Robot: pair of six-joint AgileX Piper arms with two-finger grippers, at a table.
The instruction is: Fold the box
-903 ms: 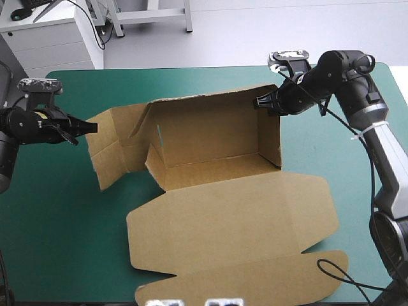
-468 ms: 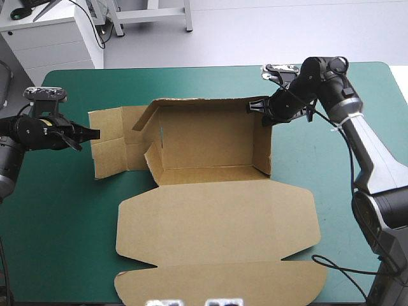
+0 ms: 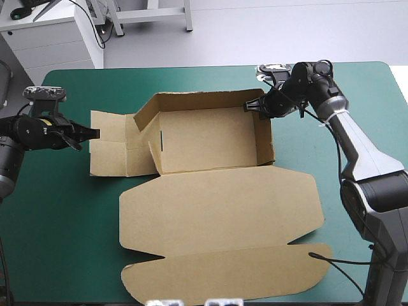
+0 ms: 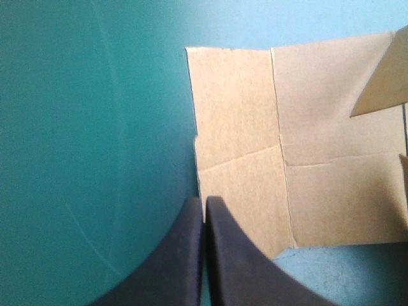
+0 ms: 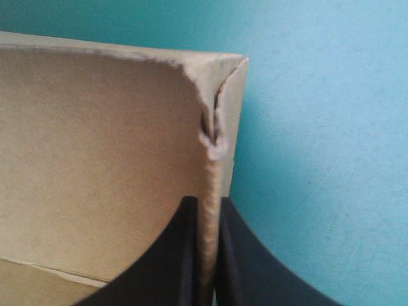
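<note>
- Brown board, the box (image 3: 210,140), lies mid-table on the teal-green table (image 3: 64,210). Its tray part is toward the far edge.
- The tray's far wall (image 3: 204,101) and right wall (image 3: 264,137) stand raised.
- The lid (image 3: 217,210) lies flat on the near side and reaches almost to the near edge.
- On the tray's left, a creased side flap (image 4: 236,127) lies flat on the cover.
- My right jaws are pinched almost closed on the far right corner of the tray. The right wall's torn upright edge (image 5: 213,134) is sandwiched between my black fingers (image 5: 245,261).
- My left jaws are closed, meeting in one pointed arch and holding nothing. Their tip sits right at the side flap's outer edge.
- I cannot tell whether that tip touches the board.
</note>
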